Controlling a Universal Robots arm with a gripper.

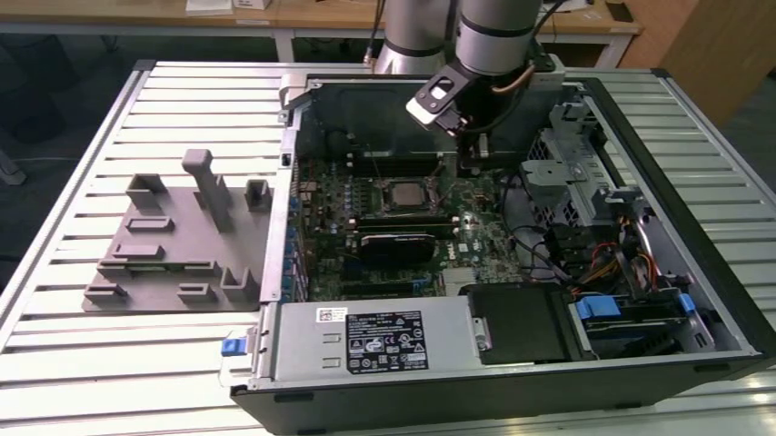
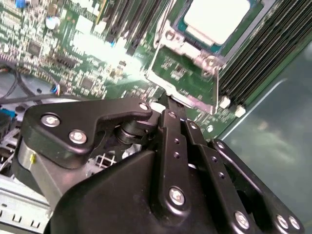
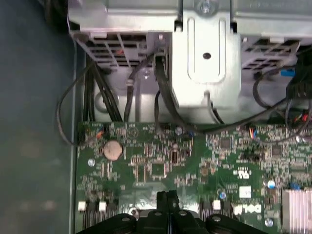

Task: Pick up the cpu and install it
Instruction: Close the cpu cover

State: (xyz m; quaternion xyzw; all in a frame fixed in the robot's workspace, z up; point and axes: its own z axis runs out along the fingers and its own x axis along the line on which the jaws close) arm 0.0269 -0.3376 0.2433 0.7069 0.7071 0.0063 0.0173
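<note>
The slatted metal table [image 1: 73, 345] is carrying everything. The open computer case [image 1: 485, 400] is lying on its side across the middle and the exterior view's right, so the motherboard [image 1: 485, 245] is facing upward and can be reached from above. At the exterior view's left, a grey holder block [image 1: 182, 236] is standing on the table, well apart from the board; I am judging that its slots are meant for keeping parts ready.

The robot arm [image 1: 497, 36] is reaching down from the upper middle of the exterior view into the case. Its claw [image 1: 473, 162] is hanging low over the board, near the socket on the exterior view's right, and it is not touching the chip. In the second wrist view the claw [image 2: 168, 103] is showing both fingers pressed together with nothing between them, and in the first wrist view the claw [image 3: 168, 197] is looking the same.

The cpu [image 1: 406, 193] is lying flat in the middle of the board, silver side up. In the second wrist view the cpu [image 2: 217, 17] is sitting square inside the metal socket frame [image 2: 195, 51]. I am judging that it is already placed, which explains the empty claw.
</note>
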